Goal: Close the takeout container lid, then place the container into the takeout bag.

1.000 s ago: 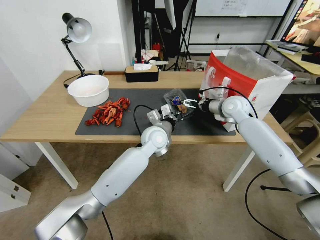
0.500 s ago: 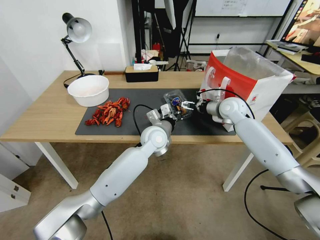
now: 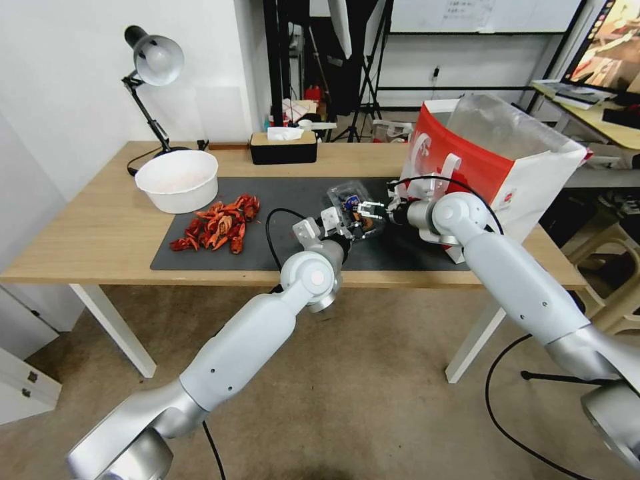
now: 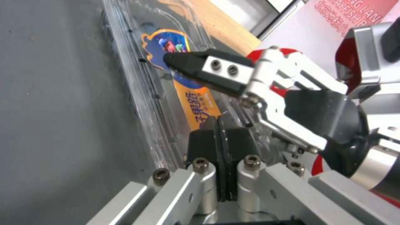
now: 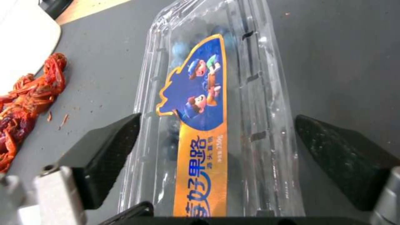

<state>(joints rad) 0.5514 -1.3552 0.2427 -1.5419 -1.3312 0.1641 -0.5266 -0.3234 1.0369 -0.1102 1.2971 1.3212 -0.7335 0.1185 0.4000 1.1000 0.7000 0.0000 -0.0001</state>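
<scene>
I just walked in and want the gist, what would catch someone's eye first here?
Both arms meet over the clear container on the dark mat: the right pincer is spread open to either side of the labelled lid, and the left pincer is shut at the container's near edge. The big red-and-white bag stands at the table's right end, and a heap of red crayfish lies by a white bowl on the left.

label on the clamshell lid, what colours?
Blue cartoon picture above an orange strip with blue characters on the label; clearest in the right wrist view.
</scene>
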